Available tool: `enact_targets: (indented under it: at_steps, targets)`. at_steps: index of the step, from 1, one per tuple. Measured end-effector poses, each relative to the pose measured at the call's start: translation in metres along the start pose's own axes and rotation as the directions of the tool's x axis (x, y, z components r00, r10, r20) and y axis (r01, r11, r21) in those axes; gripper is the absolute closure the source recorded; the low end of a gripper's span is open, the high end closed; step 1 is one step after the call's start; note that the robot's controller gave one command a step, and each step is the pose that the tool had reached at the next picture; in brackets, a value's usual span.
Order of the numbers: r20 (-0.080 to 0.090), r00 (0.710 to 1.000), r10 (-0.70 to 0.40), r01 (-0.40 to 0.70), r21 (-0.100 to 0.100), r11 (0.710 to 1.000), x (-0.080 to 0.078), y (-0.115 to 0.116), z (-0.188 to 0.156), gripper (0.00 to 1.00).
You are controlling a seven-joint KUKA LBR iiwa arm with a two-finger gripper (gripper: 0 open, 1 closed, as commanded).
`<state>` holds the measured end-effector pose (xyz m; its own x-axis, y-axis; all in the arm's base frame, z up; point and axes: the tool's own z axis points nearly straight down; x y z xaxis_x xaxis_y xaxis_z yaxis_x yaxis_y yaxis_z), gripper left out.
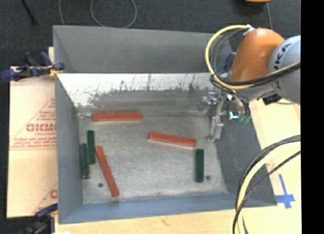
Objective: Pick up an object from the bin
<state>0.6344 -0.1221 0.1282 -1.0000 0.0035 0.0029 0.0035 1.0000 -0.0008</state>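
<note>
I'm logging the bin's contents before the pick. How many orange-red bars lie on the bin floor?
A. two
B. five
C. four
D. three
D: there are three, the back orange-red bar lying along the far wall, the middle orange-red bar near the centre, and the slanted orange-red bar at the left front beside two dark green bars.

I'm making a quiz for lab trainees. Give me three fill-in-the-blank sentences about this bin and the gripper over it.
1. In the view, the gripper hangs over the bin, near its ___ wall.
2. The lone bar lying by that wall is dark ___.
3. Counting the orange bar in the middle, the bin holds ___ orange bars.
Missing words: right; green; three.
</note>
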Motion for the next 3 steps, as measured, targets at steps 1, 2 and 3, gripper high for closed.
enact_targets:
  at_steps: [1, 2, 3]
  targets:
    - [0.005, 0.972, 0.234, -0.234, -0.002, 0.972, 0.053, 0.012, 0.055, 0.0]
    - [0.012, 0.997, -0.081, 0.081, 0.001, 0.997, 0.015, 0.054, 0.056, 0.0]
    - [0.005, 0.996, 0.086, -0.086, -0.004, 0.996, 0.062, 0.137, 0.057, 0.0]
